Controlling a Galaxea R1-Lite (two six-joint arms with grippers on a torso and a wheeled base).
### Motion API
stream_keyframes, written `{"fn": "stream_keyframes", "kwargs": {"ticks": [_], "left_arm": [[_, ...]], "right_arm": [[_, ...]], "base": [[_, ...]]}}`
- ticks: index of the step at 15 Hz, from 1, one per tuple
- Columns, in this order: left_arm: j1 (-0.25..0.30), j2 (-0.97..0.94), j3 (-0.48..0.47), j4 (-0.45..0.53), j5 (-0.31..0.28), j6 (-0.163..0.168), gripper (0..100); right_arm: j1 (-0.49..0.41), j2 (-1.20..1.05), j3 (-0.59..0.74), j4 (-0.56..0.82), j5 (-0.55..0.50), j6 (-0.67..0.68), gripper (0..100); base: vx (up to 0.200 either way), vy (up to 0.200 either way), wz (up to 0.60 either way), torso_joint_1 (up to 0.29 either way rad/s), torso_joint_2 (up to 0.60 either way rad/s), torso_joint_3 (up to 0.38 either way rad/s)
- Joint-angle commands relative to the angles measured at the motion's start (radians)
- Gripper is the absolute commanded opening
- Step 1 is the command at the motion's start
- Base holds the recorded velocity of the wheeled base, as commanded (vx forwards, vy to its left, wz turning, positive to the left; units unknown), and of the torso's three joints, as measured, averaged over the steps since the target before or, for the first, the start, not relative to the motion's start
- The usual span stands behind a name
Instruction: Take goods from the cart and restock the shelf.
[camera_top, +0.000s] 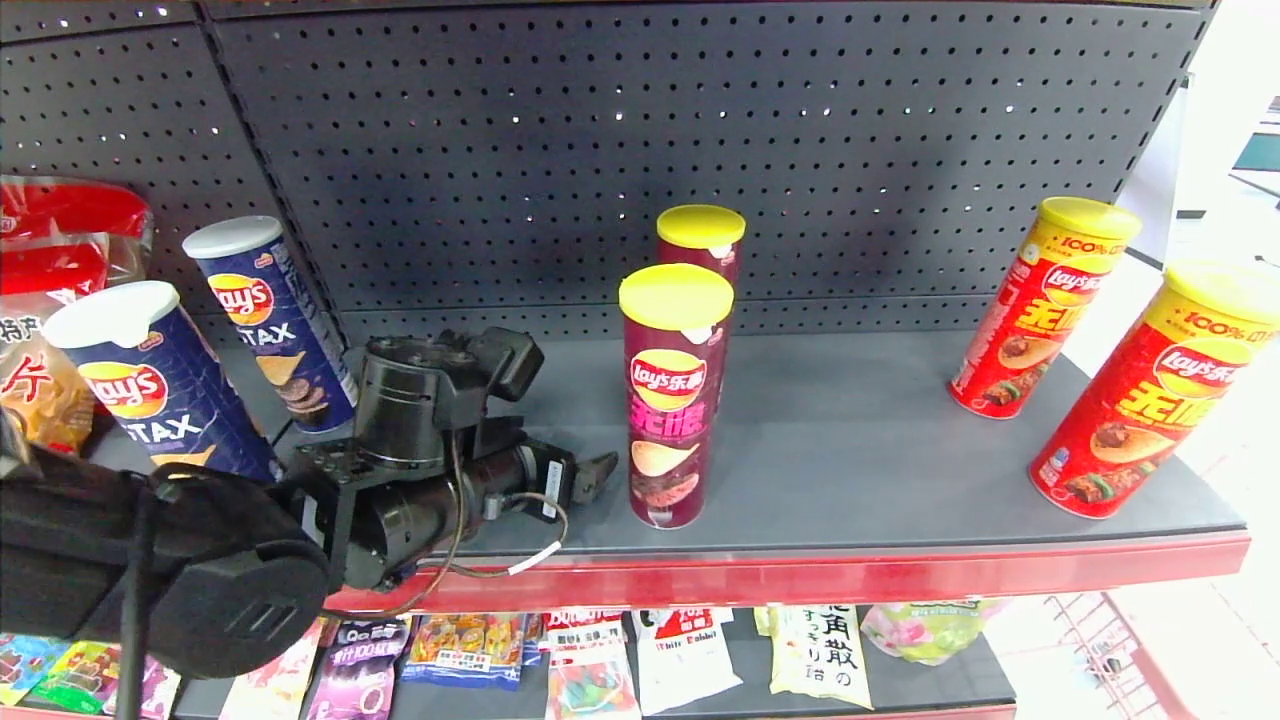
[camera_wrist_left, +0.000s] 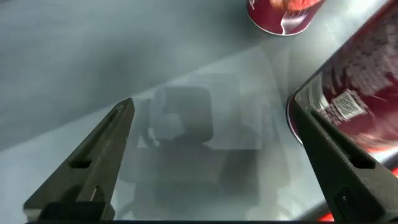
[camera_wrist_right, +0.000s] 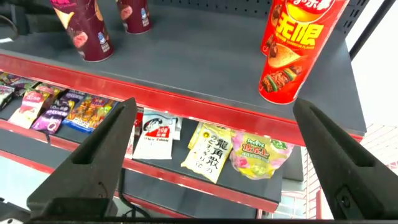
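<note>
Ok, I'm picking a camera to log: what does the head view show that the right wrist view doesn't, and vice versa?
Head view alone: two blue cans. Right wrist view adds the right gripper, open. Both: the maroon cans, the red cans and snack bags on the lower shelf.

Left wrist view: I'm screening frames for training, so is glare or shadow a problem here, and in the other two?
Left wrist view: a pale, hazy sheen lies on the grey shelf under the left tool; head view: light whites out the right edge beside the red can; right wrist view: evenly lit, white glare past the shelf's end.
</note>
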Motion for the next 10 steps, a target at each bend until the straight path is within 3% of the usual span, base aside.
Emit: {"fn": "stream_keyframes", "kwargs": {"ticks": [1,10], "left_arm": [[-0.001,0.029,-0.002,-0.002,-0.002,0.001,100],[-0.007,0.075,-0.057,-0.002,-0.002,0.001,100]], "right_arm": [[0.000,0.006,-0.003,0.000,0.000,-0.001,100],[0.000,0.007,-0.001,0.001,0.000,-0.001,100]], "base": [[0.000,0.000,0.00,0.000,0.00,0.000],[0.000,0.000,0.00,0.000,0.00,0.000]]}}
